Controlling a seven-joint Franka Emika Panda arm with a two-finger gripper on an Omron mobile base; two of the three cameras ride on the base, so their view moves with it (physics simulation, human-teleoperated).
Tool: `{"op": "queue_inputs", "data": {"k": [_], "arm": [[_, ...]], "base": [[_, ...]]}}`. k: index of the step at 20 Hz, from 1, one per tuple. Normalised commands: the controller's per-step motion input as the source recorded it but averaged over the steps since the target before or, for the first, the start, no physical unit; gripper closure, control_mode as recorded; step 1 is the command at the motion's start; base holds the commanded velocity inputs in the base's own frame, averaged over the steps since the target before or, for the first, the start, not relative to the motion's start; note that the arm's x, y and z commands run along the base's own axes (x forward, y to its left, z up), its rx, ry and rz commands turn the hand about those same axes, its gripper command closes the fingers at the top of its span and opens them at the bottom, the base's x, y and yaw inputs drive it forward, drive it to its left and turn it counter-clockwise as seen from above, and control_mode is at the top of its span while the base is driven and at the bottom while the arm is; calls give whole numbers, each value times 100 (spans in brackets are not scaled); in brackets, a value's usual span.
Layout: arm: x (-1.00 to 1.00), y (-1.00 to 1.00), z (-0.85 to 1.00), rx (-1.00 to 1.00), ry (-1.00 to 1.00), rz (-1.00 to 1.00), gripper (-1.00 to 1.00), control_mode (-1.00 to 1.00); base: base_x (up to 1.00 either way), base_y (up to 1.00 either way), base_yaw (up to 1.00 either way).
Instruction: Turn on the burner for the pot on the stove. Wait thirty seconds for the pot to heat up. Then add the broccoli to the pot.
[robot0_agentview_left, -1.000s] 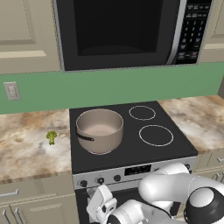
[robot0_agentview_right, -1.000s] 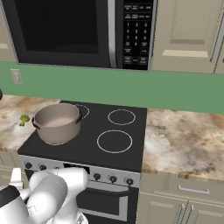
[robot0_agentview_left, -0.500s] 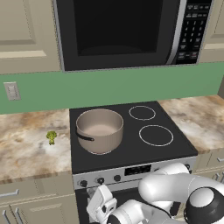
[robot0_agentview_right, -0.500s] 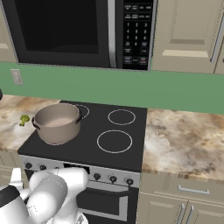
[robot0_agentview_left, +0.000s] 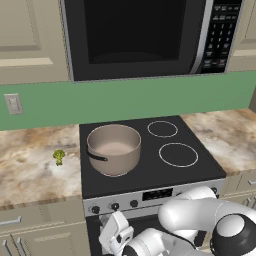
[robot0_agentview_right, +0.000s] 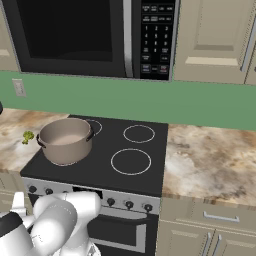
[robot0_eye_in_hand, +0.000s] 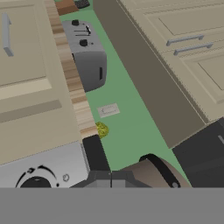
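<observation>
The beige pot stands on the front left ring of the black stove. On the marble counter left of the stove lies the small green broccoli. My gripper hangs low in front of the stove's silver knob panel. In the rolled hand view the gripper has its dark tips shut together, empty, just beside a black knob, with the pot and broccoli beyond. Whether the tips touch the knob is unclear.
A black microwave hangs over the stove. A silver toaster stands further along the left counter, past a wall outlet. Marble counter stretches right of the stove, with drawers underneath.
</observation>
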Motion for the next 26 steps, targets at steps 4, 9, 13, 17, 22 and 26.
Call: {"op": "queue_inputs", "data": {"k": [4, 9, 13, 17, 22, 26], "arm": [[0, 0, 0, 0, 0, 0, 100, -100], [0, 0, 0, 0, 0, 0, 100, -100], [0, 0, 0, 0, 0, 0, 100, -100], [0, 0, 0, 0, 0, 0, 100, -100], [0, 0, 0, 0, 0, 0, 100, -100], [0, 0, 0, 0, 0, 0, 100, -100]], "base": [[0, 0, 0], [0, 0, 0], [0, 0, 0], [0, 0, 0], [0, 0, 0], [0, 0, 0]]}}
